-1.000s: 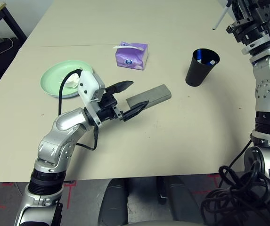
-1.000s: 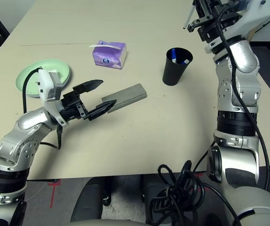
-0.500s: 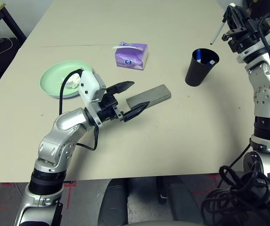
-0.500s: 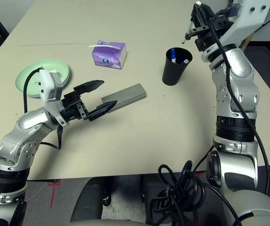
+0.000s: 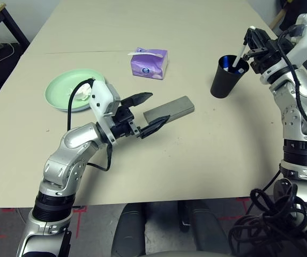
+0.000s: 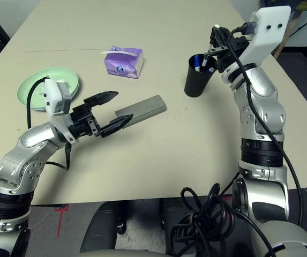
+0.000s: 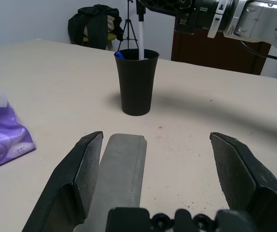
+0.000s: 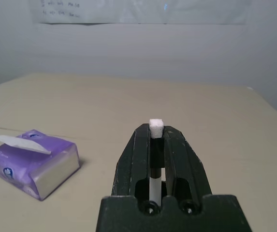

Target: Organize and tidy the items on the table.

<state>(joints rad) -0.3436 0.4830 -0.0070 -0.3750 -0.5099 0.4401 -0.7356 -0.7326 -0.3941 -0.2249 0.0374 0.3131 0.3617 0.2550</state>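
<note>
Right gripper (image 5: 248, 44) has dropped, pinching the thin white pen (image 5: 240, 53) near-upright, tip entering the black cup (image 5: 229, 76) right below.

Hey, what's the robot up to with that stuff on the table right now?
The right hand is shut on the thin white pen, holding it over the black cup with its lower end in the cup's mouth. The left hand hovers open by the near end of the grey glasses case. A pale green plate sits to the left.
</note>
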